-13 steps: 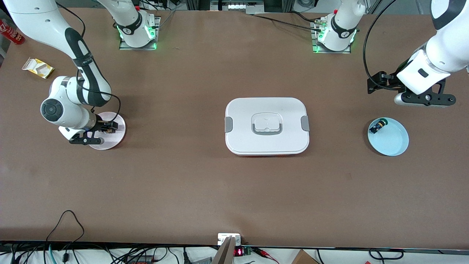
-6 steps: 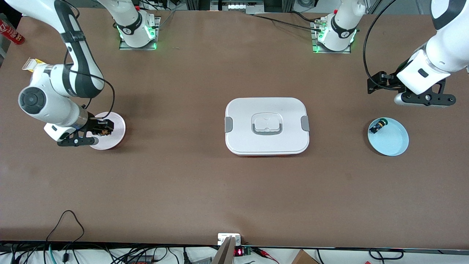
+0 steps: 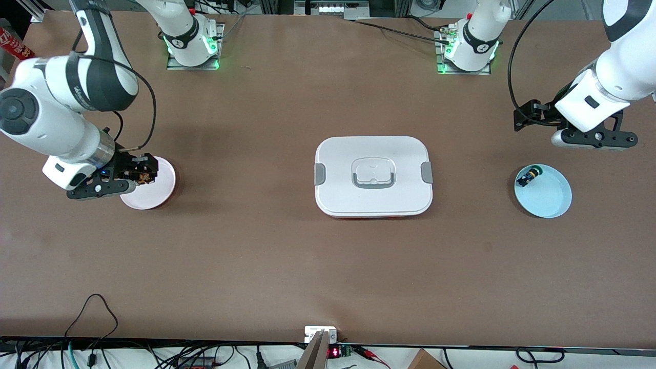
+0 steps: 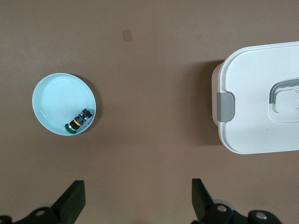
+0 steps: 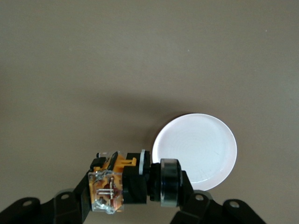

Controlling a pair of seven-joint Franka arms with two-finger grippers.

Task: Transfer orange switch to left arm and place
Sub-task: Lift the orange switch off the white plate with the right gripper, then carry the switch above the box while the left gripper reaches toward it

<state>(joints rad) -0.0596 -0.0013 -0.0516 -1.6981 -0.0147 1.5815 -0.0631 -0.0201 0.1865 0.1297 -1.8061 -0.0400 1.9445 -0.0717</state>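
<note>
My right gripper (image 3: 139,173) is shut on the orange switch (image 3: 145,176) and holds it up over the edge of the pink plate (image 3: 151,192), toward the right arm's end of the table. In the right wrist view the switch (image 5: 133,182) lies crosswise between the jaws, its orange-and-clear body at one end and its black ring at the other, with the plate (image 5: 201,147) below. The white box (image 3: 373,176) with grey clips sits mid-table. My left gripper (image 3: 594,137) is open and empty, up over the table beside the blue plate (image 3: 551,197); its fingertips (image 4: 74,198) show wide apart.
A small black switch with a blue and green end (image 3: 528,177) lies in the blue plate, also seen in the left wrist view (image 4: 78,122). A red can (image 3: 13,43) stands at the table's corner near the right arm.
My right arm has risen and drawn back from the pink plate toward its own end of the table, with the switch in its jaws. The left arm has not moved.
</note>
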